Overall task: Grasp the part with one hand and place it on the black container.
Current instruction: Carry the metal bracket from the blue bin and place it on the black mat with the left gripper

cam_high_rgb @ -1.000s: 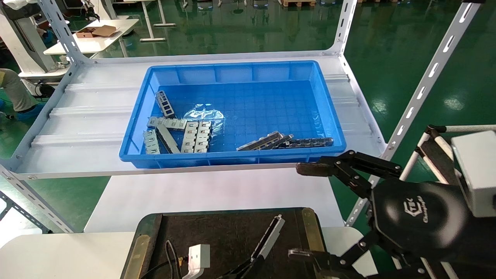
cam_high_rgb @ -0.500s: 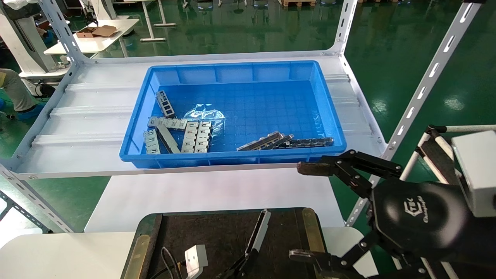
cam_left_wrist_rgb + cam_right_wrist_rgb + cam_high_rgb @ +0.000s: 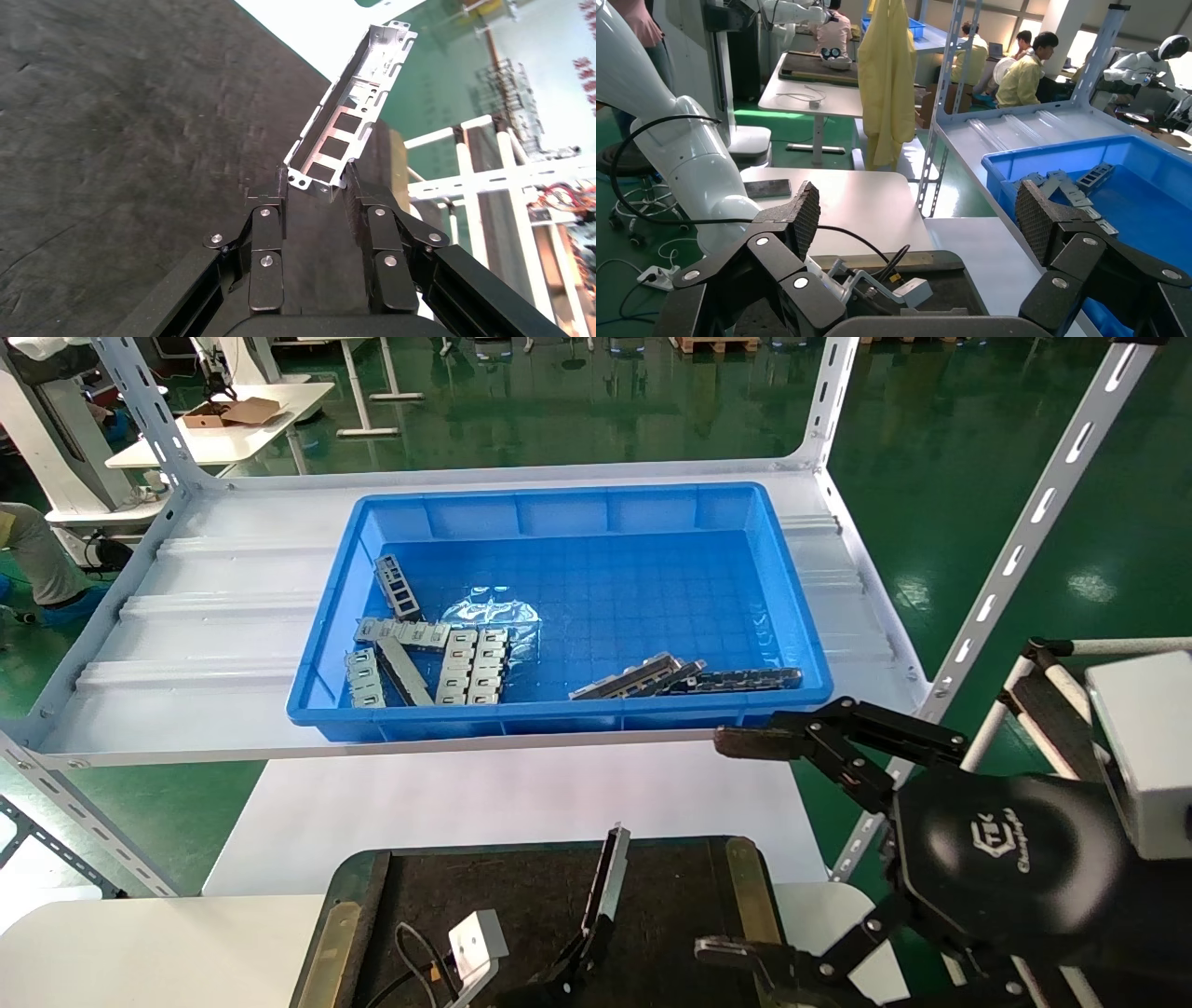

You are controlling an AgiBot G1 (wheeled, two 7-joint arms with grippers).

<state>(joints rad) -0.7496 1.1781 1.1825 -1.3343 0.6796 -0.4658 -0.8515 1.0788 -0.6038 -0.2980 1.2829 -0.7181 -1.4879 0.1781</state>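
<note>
Left gripper (image 3: 314, 184) at bottom centre of head view, clenched on the part (image 3: 349, 109), tilted up over the black container (image 3: 521, 887). Right gripper (image 3: 736, 845) at lower right, jaws spread, casing lettering unreadable.

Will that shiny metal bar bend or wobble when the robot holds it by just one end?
Probably not bend: the part is folded sheet metal with side walls, so it looks stiff. It may be fairly light, since cut-outs run along it. It could pivot or slip, because the left gripper pinches only its lower end while it tilts above the black container. The right gripper hangs open nearby.
</note>
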